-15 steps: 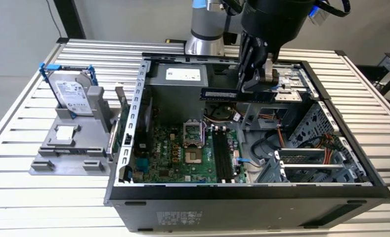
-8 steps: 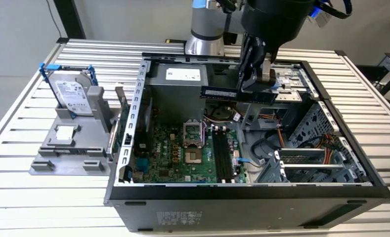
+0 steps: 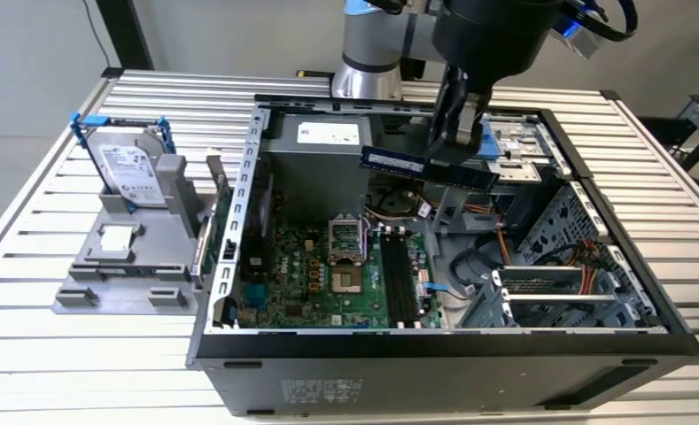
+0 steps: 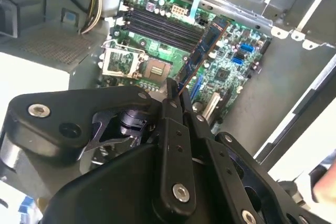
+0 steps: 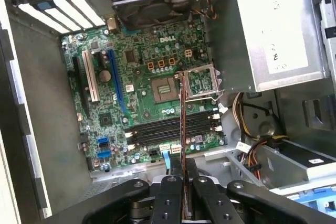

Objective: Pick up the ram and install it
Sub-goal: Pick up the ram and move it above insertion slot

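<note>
The ram is a dark blue-green stick with a pale sticker, held level in the air above the open computer case. My gripper is shut on it near its middle, reaching down from above. In the second wrist view the ram juts out from my gripper over the green motherboard. In the first wrist view the ram is seen edge-on, rising from my gripper and crossing the long black memory slots. Those slots lie well below the ram, beside the CPU socket.
The case walls ring the motherboard. A grey power supply sits at the back, a drive cage and cables at the exterior view's right. A hard drive stands in a grey holder outside the case, at that view's left.
</note>
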You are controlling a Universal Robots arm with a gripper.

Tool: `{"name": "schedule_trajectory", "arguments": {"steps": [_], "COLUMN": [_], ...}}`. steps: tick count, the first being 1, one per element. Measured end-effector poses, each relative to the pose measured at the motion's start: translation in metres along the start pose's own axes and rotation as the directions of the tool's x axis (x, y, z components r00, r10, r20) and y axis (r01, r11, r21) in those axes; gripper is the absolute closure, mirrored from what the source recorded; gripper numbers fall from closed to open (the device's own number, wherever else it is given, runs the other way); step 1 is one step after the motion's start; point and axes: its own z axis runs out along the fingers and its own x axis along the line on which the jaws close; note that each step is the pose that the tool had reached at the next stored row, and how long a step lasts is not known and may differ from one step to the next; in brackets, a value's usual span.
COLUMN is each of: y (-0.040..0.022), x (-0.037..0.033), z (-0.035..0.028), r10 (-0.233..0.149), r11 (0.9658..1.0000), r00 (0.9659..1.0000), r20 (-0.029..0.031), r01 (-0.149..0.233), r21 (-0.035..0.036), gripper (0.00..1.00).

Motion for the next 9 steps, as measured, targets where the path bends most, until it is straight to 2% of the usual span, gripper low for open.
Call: {"name": "schedule_trajectory", "arguments": {"steps": [4,7,9], "y": [0.0000,0.0000,0.0000], "x": [0.0000,0.0000,0.0000], "z": [0.0000,0.0000,0.0000], "r10": [0.063,0.110,0.141], "r11": [0.9980,0.9940,0.9901], "r00": [0.9980,0.9940,0.9901], "r20": [0.0026,0.0045,0.0058], "r01": [-0.063,-0.110,-0.141], "r21": [0.0006,0.0010,0.0012], "gripper": [1.00,1.00,1.00]}}
